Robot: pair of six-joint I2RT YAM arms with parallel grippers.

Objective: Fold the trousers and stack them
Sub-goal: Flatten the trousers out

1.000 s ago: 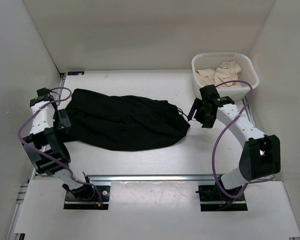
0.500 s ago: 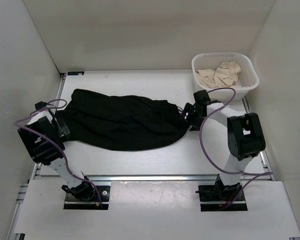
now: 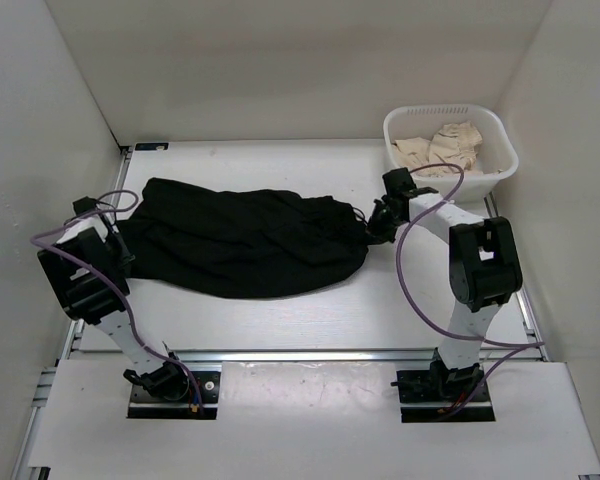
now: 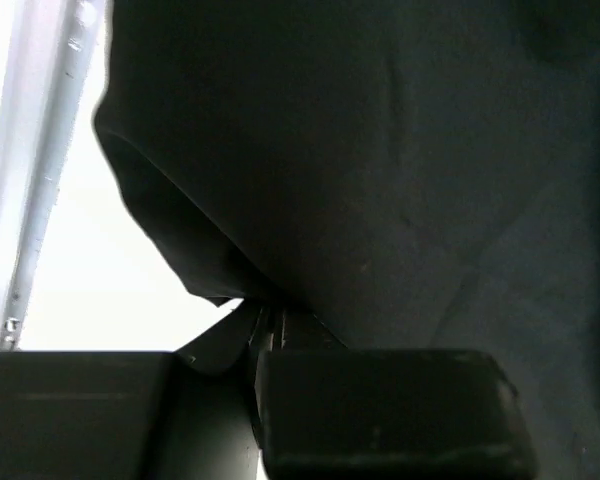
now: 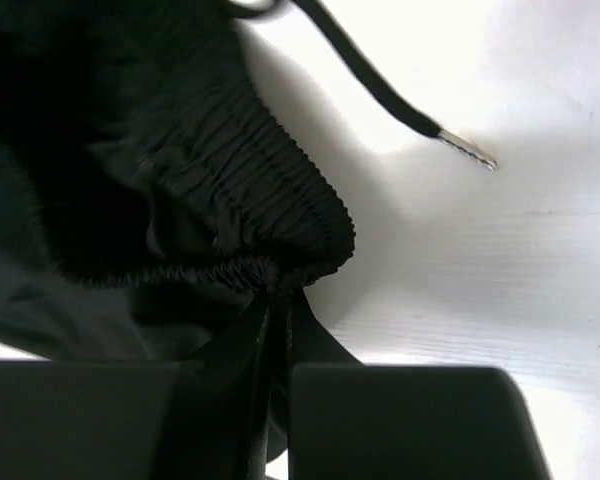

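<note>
The trousers (image 3: 245,245) lie lengthwise from left to right, the left gripper (image 3: 117,250) clamped on one end, the right gripper (image 3: 376,226) pinching the waistband (image 5: 270,200).

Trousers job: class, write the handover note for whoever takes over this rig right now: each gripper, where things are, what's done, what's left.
Left gripper: shut on the trousers at their left end.
Right gripper: shut on the elastic waistband at the right end.
Trousers: flat on the table, stretched left to right.
Done: both ends gripped.
Left: fold, then stack.
</note>
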